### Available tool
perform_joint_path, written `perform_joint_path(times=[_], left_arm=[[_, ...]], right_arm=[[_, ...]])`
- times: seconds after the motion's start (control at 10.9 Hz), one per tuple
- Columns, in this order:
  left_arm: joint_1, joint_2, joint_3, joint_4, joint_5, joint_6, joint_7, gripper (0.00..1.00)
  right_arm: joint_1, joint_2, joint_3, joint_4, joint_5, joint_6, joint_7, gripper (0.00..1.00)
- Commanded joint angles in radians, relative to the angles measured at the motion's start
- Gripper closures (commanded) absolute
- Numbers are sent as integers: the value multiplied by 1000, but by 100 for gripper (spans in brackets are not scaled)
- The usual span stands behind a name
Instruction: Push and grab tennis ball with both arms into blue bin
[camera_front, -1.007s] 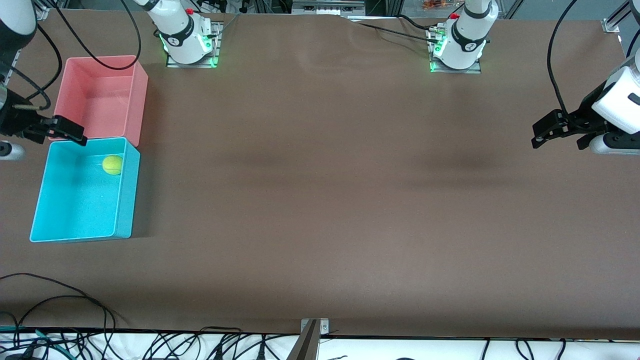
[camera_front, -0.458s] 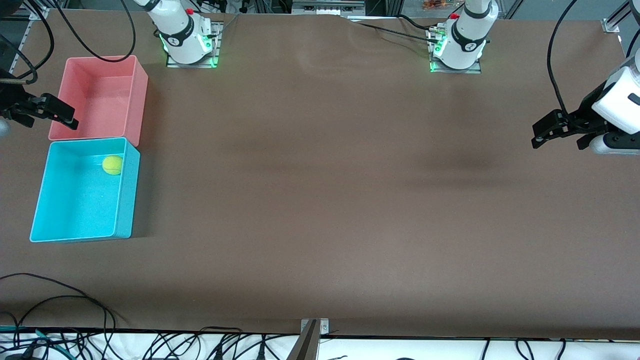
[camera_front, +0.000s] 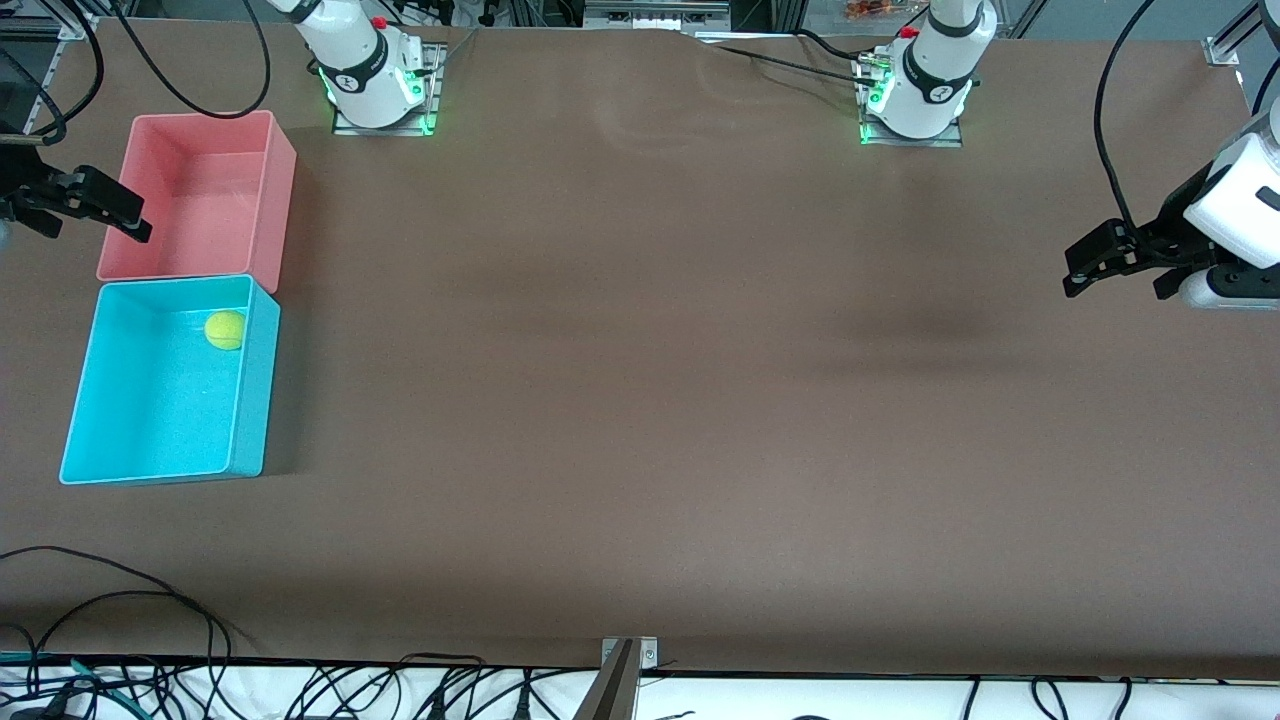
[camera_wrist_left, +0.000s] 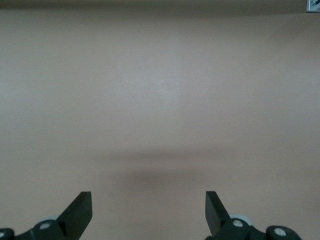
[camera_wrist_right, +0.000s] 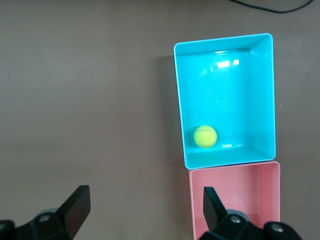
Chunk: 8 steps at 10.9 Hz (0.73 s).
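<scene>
Tennis ball (camera_front: 225, 330) rests in blue bin (camera_front: 100, 400), by the wall nearest pink bin (camera_front: 280, 200). Right gripper (camera_front: 75, 205) over pink bin's outer edge, apparently; left gripper (camera_front: 1100, 257) waits over bare table (camera_front: 640, 400). Both spread wide, empty.

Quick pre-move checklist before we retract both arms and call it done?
1. tennis ball inside blue bin: ok, it rests on the bin floor near the corner beside the pink bin.
2. right gripper empty: ok, fingers open, over the pink bin's outer edge.
3. left gripper empty: ok, fingers open over bare table at the left arm's end.
4. Blue bin upright: ok.
5. Ball fully at rest: ok.
</scene>
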Motion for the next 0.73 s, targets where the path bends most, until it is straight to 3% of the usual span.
perform_joint_path(times=[0.0, 0.64], left_arm=[[2, 3, 0, 9, -14, -7, -3, 0], [3, 3, 2, 9, -15, -7, -3, 0]], right_arm=[[-7, -1, 8, -2, -8, -37, 8, 0], [-7, 27, 8, 25, 12, -48, 5, 0]])
